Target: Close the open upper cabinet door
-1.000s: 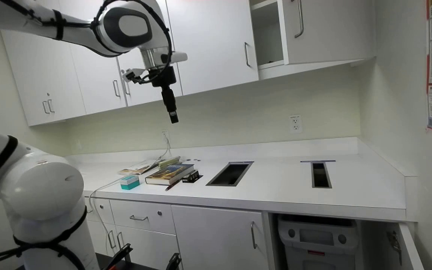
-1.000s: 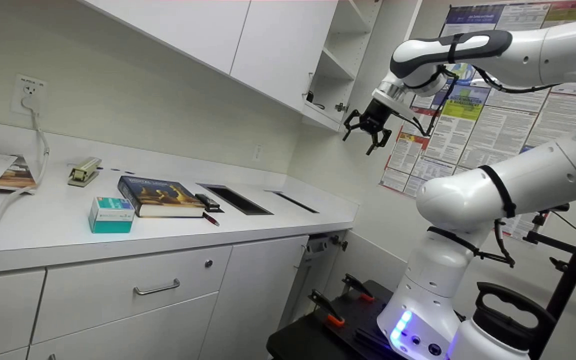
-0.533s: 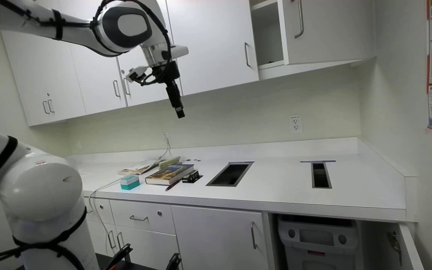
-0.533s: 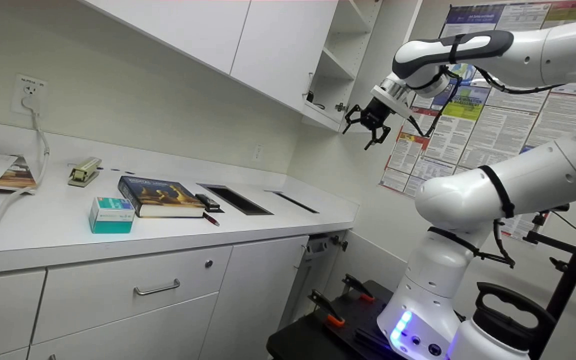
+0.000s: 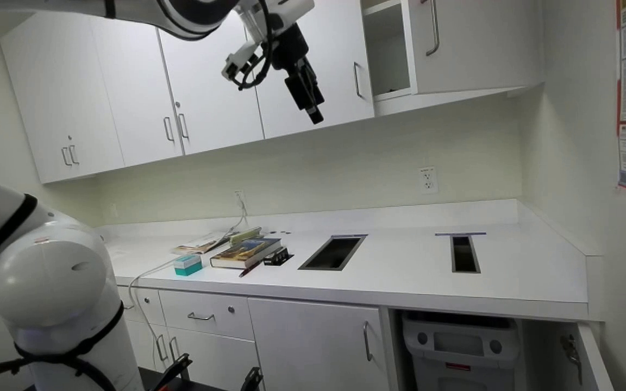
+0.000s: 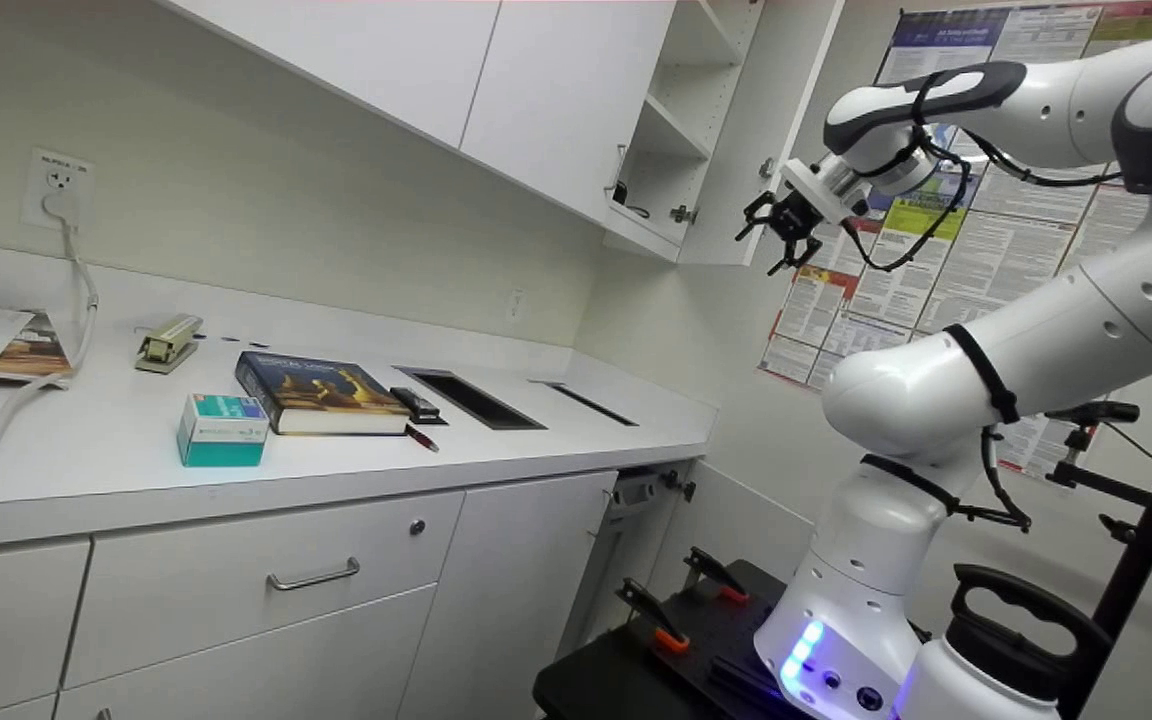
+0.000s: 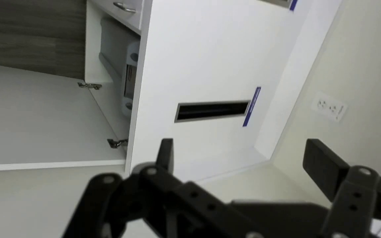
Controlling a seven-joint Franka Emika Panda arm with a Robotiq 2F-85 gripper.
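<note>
White countertop [image 6: 496,447] filled the foreground of an exterior view, bearing a teal-and-white box [image 6: 223,430] and a thick book [image 6: 331,398]. Farther in hung the gripper [image 6: 756,254]; the wrist view showed its fingers [image 7: 166,153] spread apart with nothing between them. Beyond, the upper cabinet door [image 5: 479,46] stood swung out from its cabinet [image 5: 388,60], the bar handle [image 5: 436,27] along its free edge and a hinge [image 6: 683,214] at the corner side. The fingers were apart from the door, not touching it. Posters [image 6: 996,240] hung past it.

Reaching the door seemed the step in hand. Done well, it would round the free edge and press on the handle face, not the inner side. Pushing near the handle, well away from the hinge, would take the least effort. Drawing the fingers together first would make a firmer, blunter pusher. From there the tip needed to follow the door's arc, slowing before the end.
</note>
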